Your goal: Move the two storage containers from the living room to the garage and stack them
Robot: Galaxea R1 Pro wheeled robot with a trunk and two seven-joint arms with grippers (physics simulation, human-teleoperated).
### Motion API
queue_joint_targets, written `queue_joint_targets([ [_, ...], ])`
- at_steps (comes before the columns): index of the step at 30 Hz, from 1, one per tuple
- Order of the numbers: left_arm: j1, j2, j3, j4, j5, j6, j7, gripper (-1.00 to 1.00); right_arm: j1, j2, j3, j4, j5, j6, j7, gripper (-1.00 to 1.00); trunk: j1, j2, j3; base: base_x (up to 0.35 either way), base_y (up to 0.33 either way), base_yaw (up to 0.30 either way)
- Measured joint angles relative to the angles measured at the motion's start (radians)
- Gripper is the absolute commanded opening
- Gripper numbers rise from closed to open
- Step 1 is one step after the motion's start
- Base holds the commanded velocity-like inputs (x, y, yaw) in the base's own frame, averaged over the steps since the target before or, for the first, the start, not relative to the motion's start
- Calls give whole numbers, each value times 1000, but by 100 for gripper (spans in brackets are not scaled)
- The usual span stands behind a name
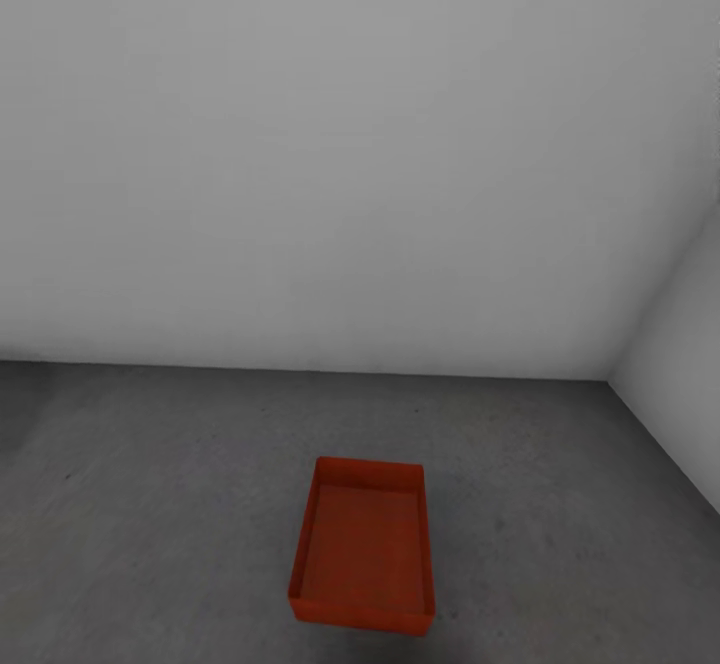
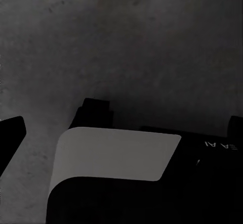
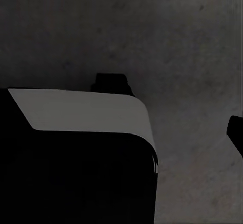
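Note:
One orange-red open-top storage container [image 1: 365, 544] sits on the dark grey speckled floor [image 1: 150, 494] of the garage, low in the head view and slightly right of centre. It is upright and looks empty inside. The left wrist view looks down at the concrete, with one dark fingertip [image 2: 10, 138] of my left gripper at the frame's edge and nothing held. One dark fingertip [image 3: 236, 133] of my right gripper likewise sits at the edge of the right wrist view, with bare floor beside it.
A plain white wall [image 1: 350, 144] runs across behind the container and meets a second white wall [image 1: 680, 364] in a corner at the right. My own white-and-black base [image 2: 116, 158] [image 3: 86, 113] shows in both wrist views.

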Motion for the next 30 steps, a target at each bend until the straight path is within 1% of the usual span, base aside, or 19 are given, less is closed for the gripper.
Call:
queue_joint_targets([
  [10, 0, 1, 1, 1, 4, 11, 6, 100, 0, 1, 1, 0, 0, 0, 1, 100, -38, 70, 47, 0, 0, 0],
  [30, 1, 3, 1, 1, 4, 5, 5, 100, 0, 6, 0, 1, -2, 0, 1, 100, -115, 210, 141, 0, 0, 0],
])
